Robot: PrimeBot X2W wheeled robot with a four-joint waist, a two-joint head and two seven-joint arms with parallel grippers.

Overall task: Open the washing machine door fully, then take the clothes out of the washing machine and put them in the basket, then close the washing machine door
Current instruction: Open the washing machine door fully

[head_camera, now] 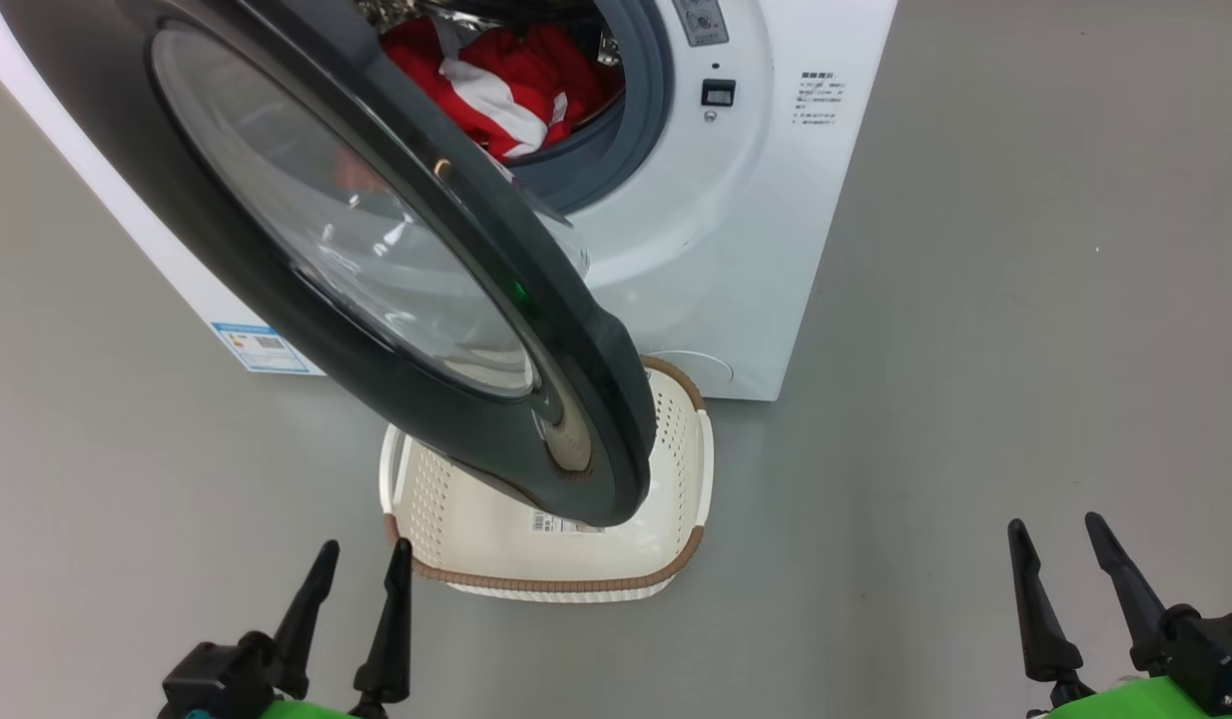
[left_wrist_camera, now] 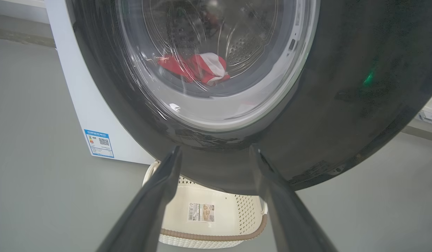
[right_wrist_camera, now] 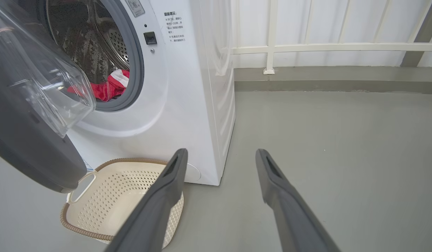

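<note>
The washing machine stands ahead with its door swung partly open, hanging over the basket on the floor. Red and white clothes lie in the drum. My left gripper is open at the lower left, just short of the door's black rim, holding nothing. Over bare floor at the lower right, my right gripper is open and holds nothing.
Grey floor spreads to the right of the machine. A white railing and wall run behind it. A blue label sits low on the machine's left side.
</note>
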